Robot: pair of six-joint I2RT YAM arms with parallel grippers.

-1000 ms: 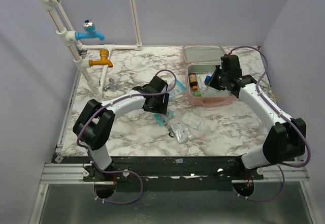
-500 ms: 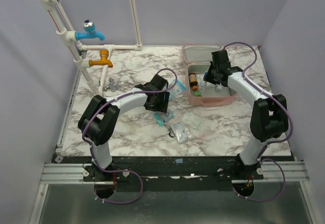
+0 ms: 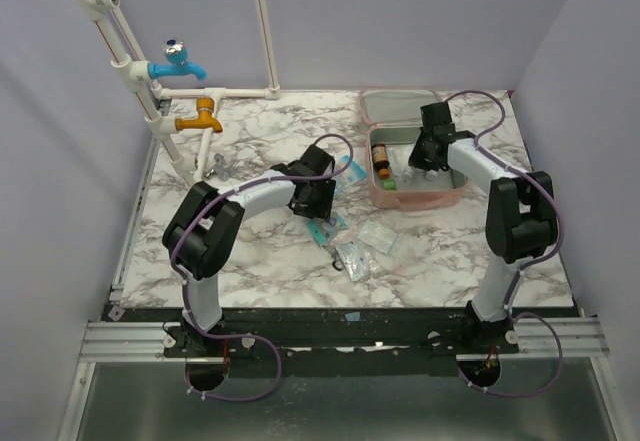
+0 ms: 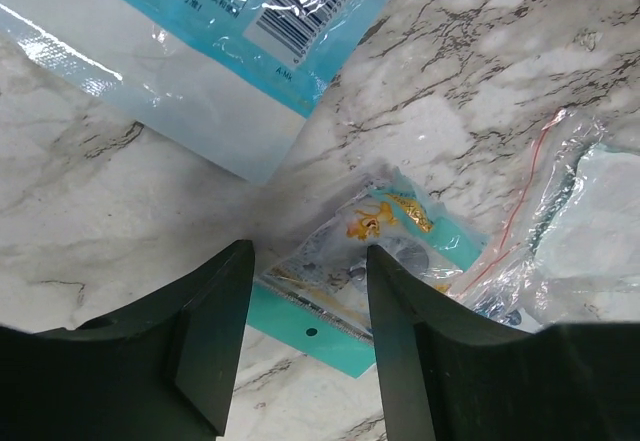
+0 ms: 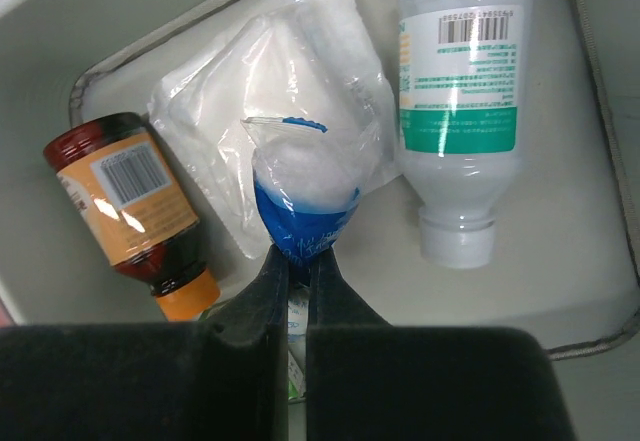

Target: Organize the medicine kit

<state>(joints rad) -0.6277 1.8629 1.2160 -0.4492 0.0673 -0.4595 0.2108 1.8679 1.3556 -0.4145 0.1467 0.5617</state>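
I'm pinching right hand (image 5: 297,261) on blue pouch (image 5: 300,186) inside kit (image 3: 420,200), left hand (image 4: 306,261) hanging part-open over teal sachet (image 4: 392,217)

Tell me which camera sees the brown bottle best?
The right wrist view: the brown bottle lies close up, barcode label and orange cap clear. The top view shows it tiny inside the medicine kit. The left wrist view misses it.
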